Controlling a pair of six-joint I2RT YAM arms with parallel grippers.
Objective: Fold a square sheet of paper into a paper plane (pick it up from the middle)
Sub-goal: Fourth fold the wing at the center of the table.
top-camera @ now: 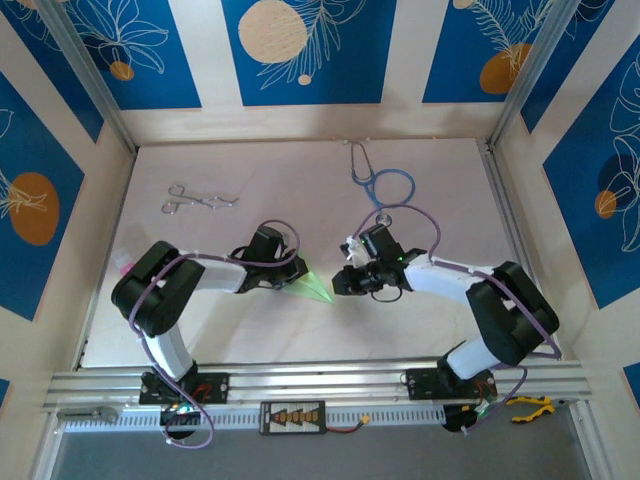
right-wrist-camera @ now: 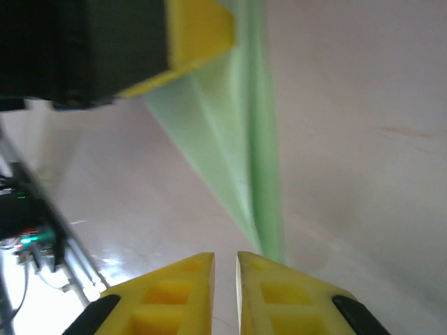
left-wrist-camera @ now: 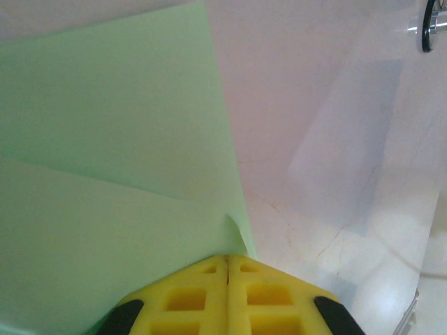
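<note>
Where the table (top-camera: 250, 170) runs from the blue stethoscope (top-camera: 385, 185) toward the arm bases, a little left of the stethoscope, the paper plane (top-camera: 313, 285) lies flat. It is a pale green wedge, broad end left, sharp tip right.

Left gripper (left-wrist-camera: 227, 269): fingers pressed together, no gap. The tips sit at the wedge's broad end, over the paper's edge, where a small corner curls up. It cannot be told whether paper is pinched between them.

Right gripper (right-wrist-camera: 225, 272): fingers barely parted, with a thin slit of table showing between them. The plane's tip ends just beside its right fingertip; whether they touch cannot be told.

Folded layers show as stepped creases along the wedge. The grippers face each other across the plane.

Open room: bare table between the plane and the stethoscope. More bare table runs left of the stethoscope as far as the metal forceps (top-camera: 200, 198), which lie well apart from the paper. The stethoscope's near end lies close to the right arm's wrist.
</note>
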